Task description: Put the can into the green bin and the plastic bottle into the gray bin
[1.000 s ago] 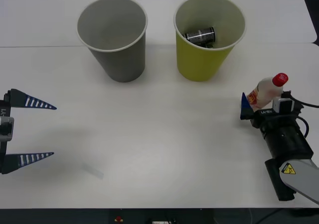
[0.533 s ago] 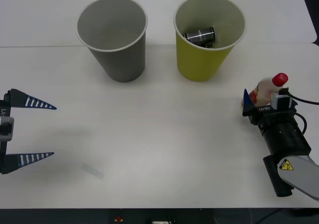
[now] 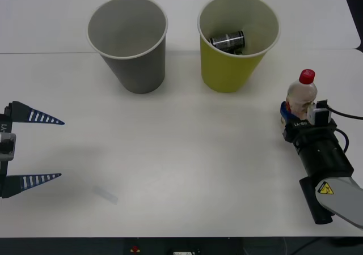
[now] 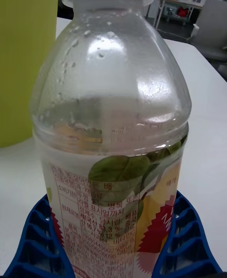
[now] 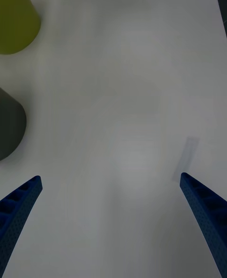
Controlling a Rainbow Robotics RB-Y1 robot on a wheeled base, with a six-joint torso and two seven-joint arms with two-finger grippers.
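The right gripper [image 3: 295, 114], its blue fingers clamped on the small clear red-capped plastic bottle [image 3: 300, 94], is tipping it upright beside the yellow-green paper bin [image 3: 233, 68], so its move to the gray paper bin [image 3: 136, 62] can begin

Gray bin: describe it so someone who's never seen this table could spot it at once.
On the white table, two large tapered paper cups stand side by side at the far end. The gray bin is the one on the robot's left, upright and apart from its neighbour. Unlike the green bin, which holds the can, it is gray inside and out with a white rim, and looks empty.
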